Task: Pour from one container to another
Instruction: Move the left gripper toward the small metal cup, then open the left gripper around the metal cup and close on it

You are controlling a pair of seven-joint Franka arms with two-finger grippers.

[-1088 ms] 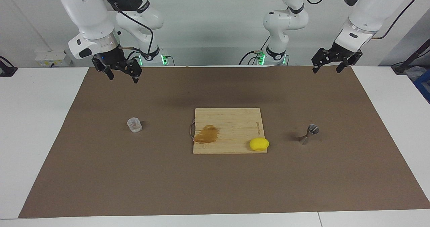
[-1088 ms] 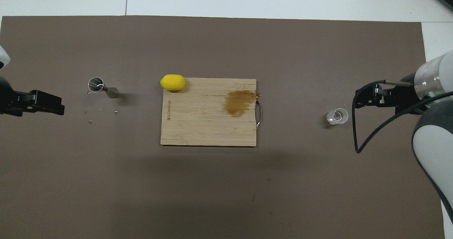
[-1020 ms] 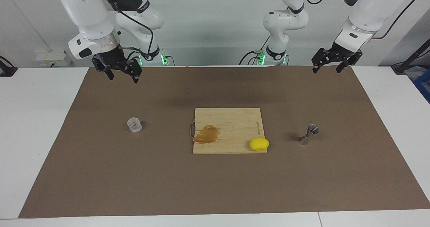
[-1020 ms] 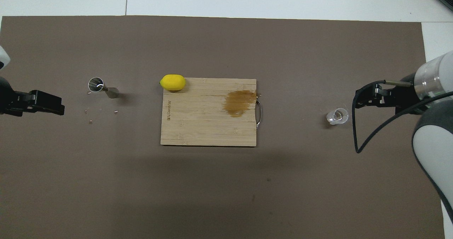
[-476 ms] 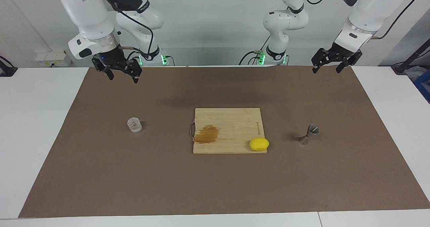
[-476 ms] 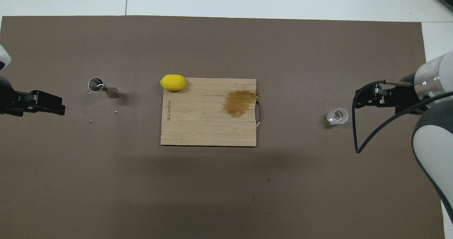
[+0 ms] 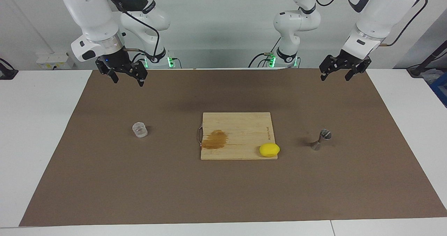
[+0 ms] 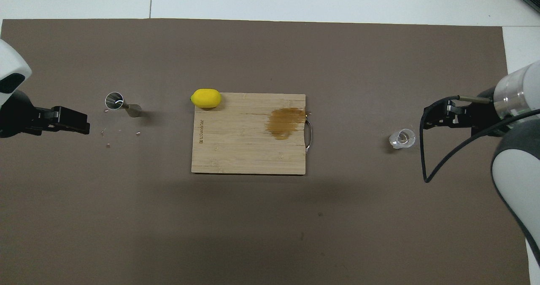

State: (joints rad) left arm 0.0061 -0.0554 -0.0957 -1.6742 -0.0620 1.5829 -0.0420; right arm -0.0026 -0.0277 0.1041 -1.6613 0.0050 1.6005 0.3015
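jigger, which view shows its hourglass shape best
The facing view: the jigger shows side-on there, both cones and the narrow waist. The overhead view looks down on it, showing mostly its open round mouth and a foreshortened body.

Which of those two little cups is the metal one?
The hourglass-shaped jigger, toward the left arm's end of the table. The squat cup at the right arm's end is clear.

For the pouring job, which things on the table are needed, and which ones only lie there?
Needed:
- clear cup, toward the right arm's end
- metal jigger, toward the left arm's end

Only lying there:
- wooden cutting board, with a brown stain
- lemon on the board's corner
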